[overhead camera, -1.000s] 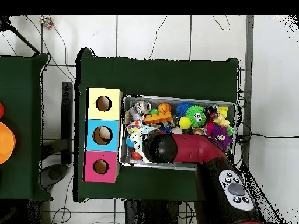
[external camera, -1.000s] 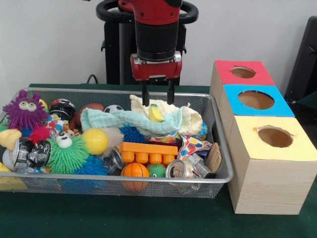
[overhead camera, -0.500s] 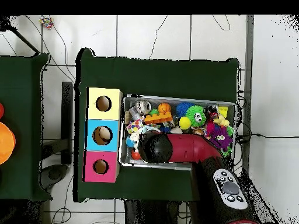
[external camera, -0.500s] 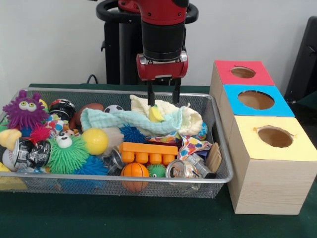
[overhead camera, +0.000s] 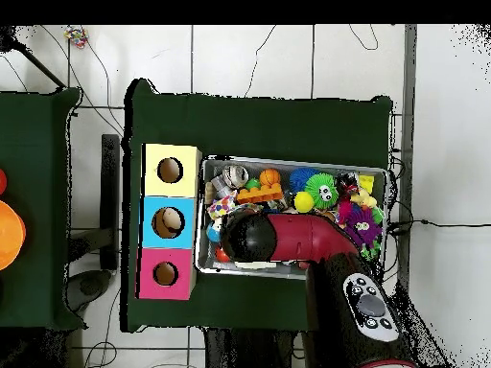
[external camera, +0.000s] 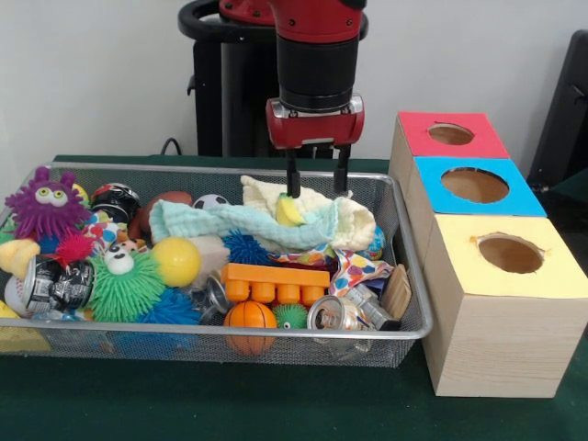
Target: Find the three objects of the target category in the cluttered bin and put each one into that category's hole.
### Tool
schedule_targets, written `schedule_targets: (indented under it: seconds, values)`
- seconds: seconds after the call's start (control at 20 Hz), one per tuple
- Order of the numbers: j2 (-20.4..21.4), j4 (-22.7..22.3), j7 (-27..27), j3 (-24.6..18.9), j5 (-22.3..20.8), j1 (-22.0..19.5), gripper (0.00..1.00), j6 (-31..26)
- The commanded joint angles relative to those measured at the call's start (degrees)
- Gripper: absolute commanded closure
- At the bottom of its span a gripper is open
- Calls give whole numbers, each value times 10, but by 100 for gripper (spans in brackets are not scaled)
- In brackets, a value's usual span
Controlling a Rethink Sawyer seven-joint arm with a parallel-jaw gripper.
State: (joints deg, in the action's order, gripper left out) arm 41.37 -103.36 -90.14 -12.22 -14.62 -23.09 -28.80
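My gripper [external camera: 317,189] hangs open with nothing between its fingers, just above the cream cloth [external camera: 354,219] at the back right of the wire bin [external camera: 415,276]. A small yellow piece [external camera: 290,211] lies in the cloth folds below the left finger. A light blue cloth [external camera: 216,223] stretches across the bin's middle. Crushed cans [external camera: 342,313] [external camera: 53,283], a yellow ball [external camera: 176,261], a basketball [external camera: 250,317] and an orange block [external camera: 275,282] lie among the clutter. In the overhead view the arm [overhead camera: 288,240] hides the gripper and that side of the bin [overhead camera: 293,163].
Three boxes with round holes stand in a row beside the bin: red [external camera: 449,134], blue [external camera: 476,186] and yellow [external camera: 509,254]. A purple monster toy [external camera: 46,204] and green spiky ball [external camera: 124,285] fill the bin's left end. A black post [external camera: 220,92] rises behind.
The gripper has slid to the right along the bin's back in the front view, toward the boxes, staying open and at about the same height. The bin's contents have not moved.
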Motion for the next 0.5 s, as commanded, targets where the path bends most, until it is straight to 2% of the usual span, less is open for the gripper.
schedule_targets:
  seconds: [0.05, 0.5]
  values:
    - [-14, 56, -70, 2, 36, 0, 0, -89]
    - [-15, 71, -57, -4, 52, -10, 0, -117]
